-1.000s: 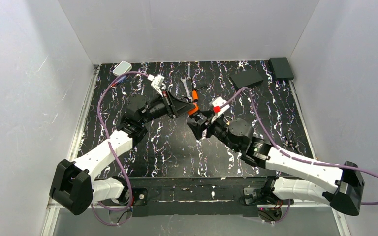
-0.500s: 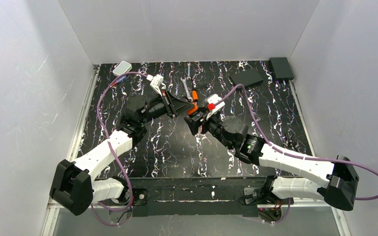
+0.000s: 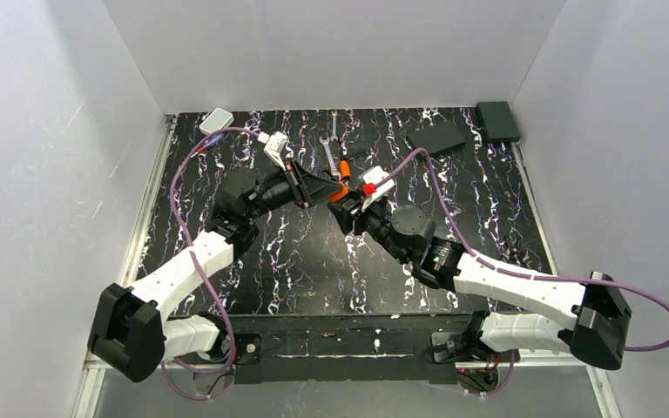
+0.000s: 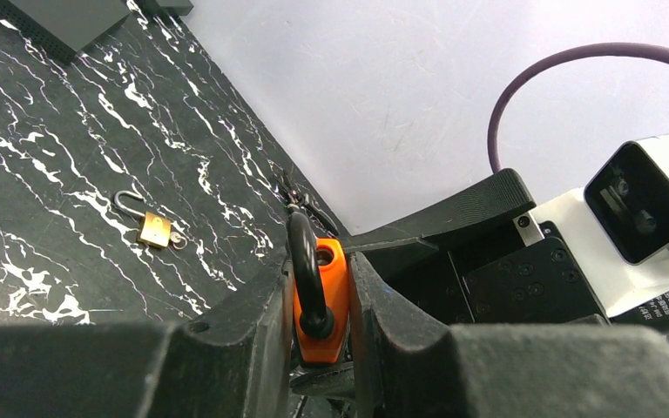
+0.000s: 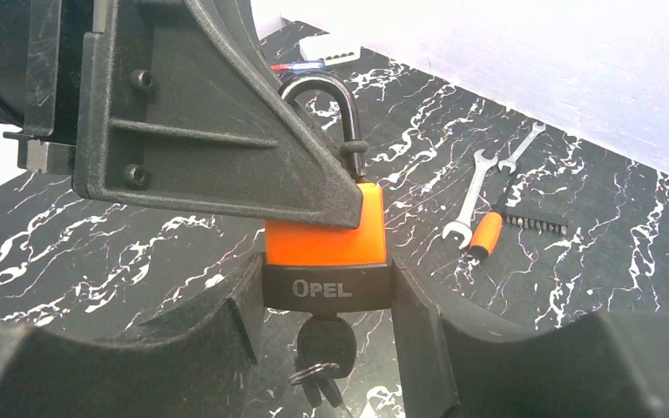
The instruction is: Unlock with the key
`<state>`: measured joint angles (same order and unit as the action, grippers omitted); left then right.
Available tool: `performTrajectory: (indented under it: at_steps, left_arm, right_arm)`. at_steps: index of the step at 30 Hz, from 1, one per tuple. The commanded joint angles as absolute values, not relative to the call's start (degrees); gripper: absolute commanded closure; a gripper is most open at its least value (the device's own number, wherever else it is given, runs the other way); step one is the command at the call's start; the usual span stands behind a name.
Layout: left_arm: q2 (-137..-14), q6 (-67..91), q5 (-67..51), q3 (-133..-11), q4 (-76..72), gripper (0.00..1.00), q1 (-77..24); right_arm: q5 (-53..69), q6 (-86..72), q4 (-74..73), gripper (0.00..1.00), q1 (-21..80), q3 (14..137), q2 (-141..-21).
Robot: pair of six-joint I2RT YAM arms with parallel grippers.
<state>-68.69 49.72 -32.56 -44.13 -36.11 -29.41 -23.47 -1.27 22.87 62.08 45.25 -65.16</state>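
An orange padlock (image 3: 341,194) with a black base marked OPEL hangs above the middle of the table. My left gripper (image 3: 329,192) is shut on its orange body (image 4: 327,296), the black shackle pointing at that wrist's camera. My right gripper (image 3: 349,214) comes from the opposite side, and its fingers (image 5: 226,313) lie flush against both sides of the black base (image 5: 327,283). The key (image 5: 327,344), dark-headed with a small ring and further keys, sticks in the underside of the padlock and hangs free between the right jaws, touching neither.
A small brass padlock (image 4: 152,228) lies on the marbled table (image 3: 296,270) towards the right side. Two silver wrenches (image 5: 475,187), an orange-handled driver (image 5: 488,231) and a bit strip (image 5: 531,225) lie behind. Two black boxes (image 3: 435,137) sit at the back right, and a white device (image 3: 216,120) at the back left.
My right arm has moved up and to the left, bringing its gripper in against the padlock's base. The left arm has barely moved and keeps hold of the padlock.
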Motion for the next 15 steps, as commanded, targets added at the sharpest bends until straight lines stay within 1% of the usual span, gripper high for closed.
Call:
performTrajectory:
  at_steps: [1, 3, 4, 5, 6, 7, 9, 12, 15]
  left_arm:
    - [-65.78, 48.72, -33.26, -43.93, -39.29, 0.88, -29.31]
    - [-65.52, 47.87, -33.45, -43.69, -39.29, 0.61, -29.27]
    - [-65.29, 47.55, -33.3, -43.51, -39.29, 0.5, -29.27]
    - [-65.07, 47.34, -32.79, -43.25, -39.29, 0.42, -29.23]
    - [-64.8, 47.21, -32.2, -42.92, -39.26, 0.37, -29.15]
    - [-64.57, 47.1, -31.72, -42.68, -39.19, 0.35, -29.02]
    - [-64.4, 47.14, -31.05, -42.54, -38.78, 0.35, -28.69]
    - [-64.41, 47.26, -30.73, -42.63, -38.32, 0.39, -28.27]
    - [-64.25, 46.48, -30.48, -42.68, -37.72, 0.46, -28.04]
  right_arm:
    - [-24.66, -1.35, 26.08, 0.88, 62.58, 47.6, -65.17]
    - [-24.49, -1.82, 26.19, 0.95, 62.65, 47.11, -64.75]
    - [-24.34, -2.04, 26.16, 0.98, 62.66, 46.78, -64.46]
    - [-24.19, -2.29, 26.09, 0.99, 62.67, 46.44, -64.12]
    - [-24.05, -2.56, 25.93, 0.99, 62.67, 46.04, -63.72]
    - [-23.89, -2.86, 25.76, 0.99, 62.67, 45.62, -63.28]
    - [-23.77, -3.58, 25.54, 0.99, 62.7, 44.88, -62.41]
    - [-23.5, -4.7, 25.35, 0.99, 62.8, 43.86, -61.31]
    - [-22.98, -5.39, 25.0, 0.99, 62.89, 43.07, -60.45]
